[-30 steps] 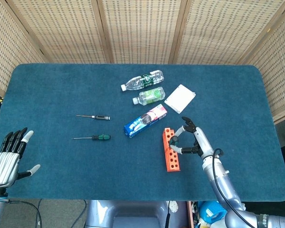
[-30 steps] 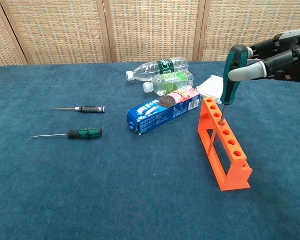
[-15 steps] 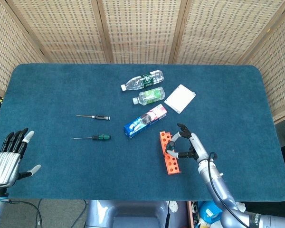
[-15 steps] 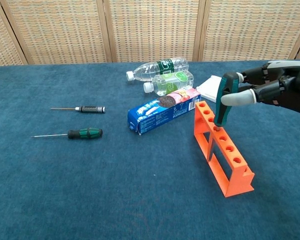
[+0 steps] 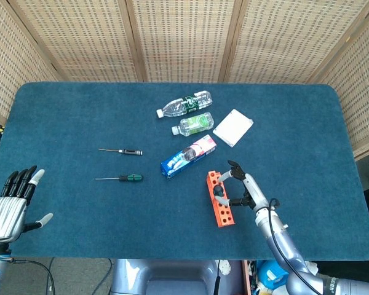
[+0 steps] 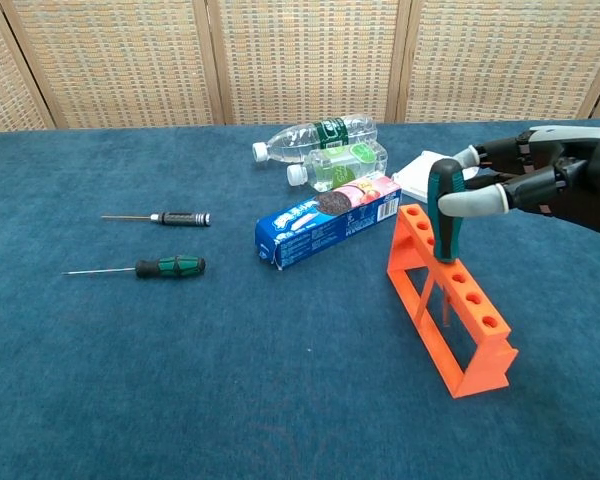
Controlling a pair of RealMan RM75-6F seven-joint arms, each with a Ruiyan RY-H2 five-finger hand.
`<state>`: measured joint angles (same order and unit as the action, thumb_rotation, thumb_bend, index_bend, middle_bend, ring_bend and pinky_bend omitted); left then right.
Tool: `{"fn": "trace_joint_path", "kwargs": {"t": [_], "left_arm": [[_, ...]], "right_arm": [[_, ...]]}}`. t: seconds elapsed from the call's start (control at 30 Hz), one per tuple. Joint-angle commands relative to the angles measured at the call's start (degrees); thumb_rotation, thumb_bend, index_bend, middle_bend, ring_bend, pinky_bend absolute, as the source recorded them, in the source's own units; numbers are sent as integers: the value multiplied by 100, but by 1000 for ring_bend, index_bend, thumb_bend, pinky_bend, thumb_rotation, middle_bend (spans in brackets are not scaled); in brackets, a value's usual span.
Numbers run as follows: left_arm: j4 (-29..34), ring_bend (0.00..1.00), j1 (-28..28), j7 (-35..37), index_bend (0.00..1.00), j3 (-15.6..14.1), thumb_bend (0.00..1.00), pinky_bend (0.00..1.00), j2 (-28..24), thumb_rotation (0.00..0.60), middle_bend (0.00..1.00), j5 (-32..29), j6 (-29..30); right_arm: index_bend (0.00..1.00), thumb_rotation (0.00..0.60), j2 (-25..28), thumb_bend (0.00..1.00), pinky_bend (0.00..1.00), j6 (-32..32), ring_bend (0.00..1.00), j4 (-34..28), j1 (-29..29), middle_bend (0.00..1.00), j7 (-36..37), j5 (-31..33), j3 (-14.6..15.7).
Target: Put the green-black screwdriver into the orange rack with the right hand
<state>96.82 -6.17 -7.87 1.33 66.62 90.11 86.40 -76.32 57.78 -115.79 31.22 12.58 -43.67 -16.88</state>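
The green-black screwdriver (image 6: 444, 215) stands upright in the orange rack (image 6: 448, 300), its long axis near vertical, the shaft passed down through one of the rack's upper holes towards the end nearer the cookie box (image 6: 327, 220), and the handle rising above the top bar. The right robot hand (image 6: 540, 180) lies directly beside the handle, on the side away from the box; the thumb touches the handle while the fingers are loosely spread. In the head view the same hand (image 5: 243, 189) sits against the rack (image 5: 219, 200) near the table's (image 5: 295, 123) front edge. The left robot hand (image 5: 9, 203) is spread, holds nothing, and rests well apart at the far left, so the right hand is much the nearer.

Compared with one second ago, the handle sits lower and the shaft reaches deeper through the hole; the rack has shifted and turned slightly on the table. By this evidence the insertion is nearly complete, and release has begun.

A second screwdriver (image 6: 170, 267) with a green-black handle and a black-handled one (image 6: 179, 218) lie flat, well to the left.
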Motion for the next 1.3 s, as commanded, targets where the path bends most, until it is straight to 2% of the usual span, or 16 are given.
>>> {"fn": "trace_joint_path", "kwargs": {"t": [0.03,0.53,0.83,1.13,1.3], "left_arm": [[1,0,0,8,0,2,0,0,-4,600,0,1,4],[1,0,-1,31,0,11,0,0,-16,600,0,-13,6],[10,0,7,70,0,26,0,0,-40,600,0,-23,33],[31,0,17,112,0,42,0,0,-82,600,0,-35,60],[43,0,20,119,0,47,0,0,-104,600,0,-77,39]], "right_arm": [[341,600,2,190,0,-14,0,-3,-8,0,4,-17,-5],[337,600,134,190,0,-45,0,-83,-82,0,73,-222,-75],[281,600,829,190,0,56,0,-321,-316,0,47,-704,-127],[242,600,1691,190,0,491,0,-220,-982,0,303,-1877,128],[242,600,1909,190,0,920,0,166,-1359,0,-15,-2565,512]]}}
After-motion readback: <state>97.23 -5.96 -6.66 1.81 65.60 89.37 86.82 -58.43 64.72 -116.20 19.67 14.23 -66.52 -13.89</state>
